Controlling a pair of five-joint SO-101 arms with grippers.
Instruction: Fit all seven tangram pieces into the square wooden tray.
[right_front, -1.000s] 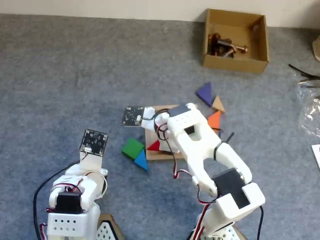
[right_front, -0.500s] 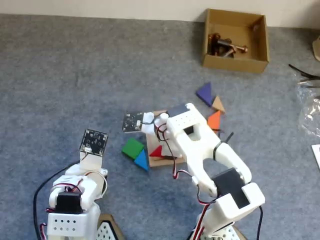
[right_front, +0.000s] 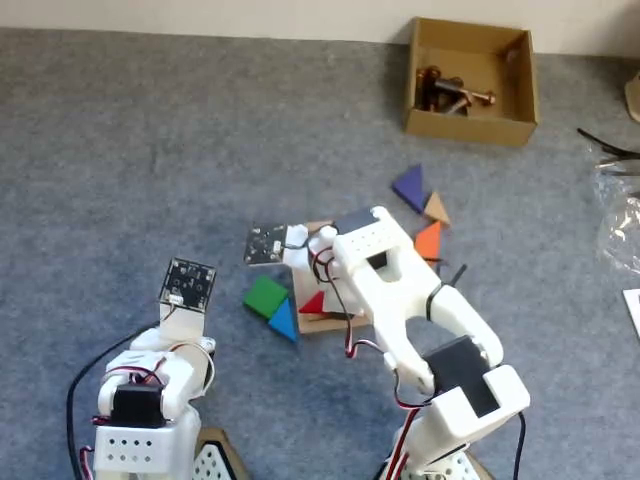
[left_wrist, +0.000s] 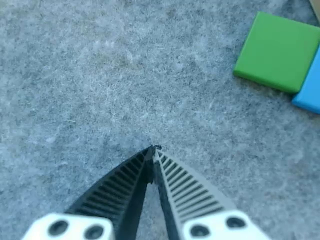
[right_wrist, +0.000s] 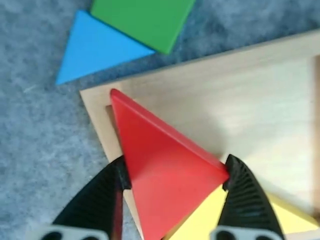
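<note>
The left gripper (left_wrist: 154, 150) is squeezed shut over the bare grey carpet (right_front: 150, 150). The right gripper (right_wrist: 175, 165) is part open around one red triangle (right_wrist: 150, 145) at a corner of the one wooden tray (right_wrist: 240, 100). Up close, one yellow piece (right_wrist: 200, 220) sits beside it; from above, the arm covers that spot. One green square (left_wrist: 277, 52) and one blue triangle (right_wrist: 95, 47) lie just outside the tray. Farther off are one purple triangle (right_front: 409, 187), one tan triangle (right_front: 435, 208) and one orange triangle (right_front: 429, 240), then one cardboard box (right_front: 470, 128).

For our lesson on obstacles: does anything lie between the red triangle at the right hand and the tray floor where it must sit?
Yes, it seems: a yellow piece in the tray lies under one edge of the red triangle, between the right hand's fingers.
</note>
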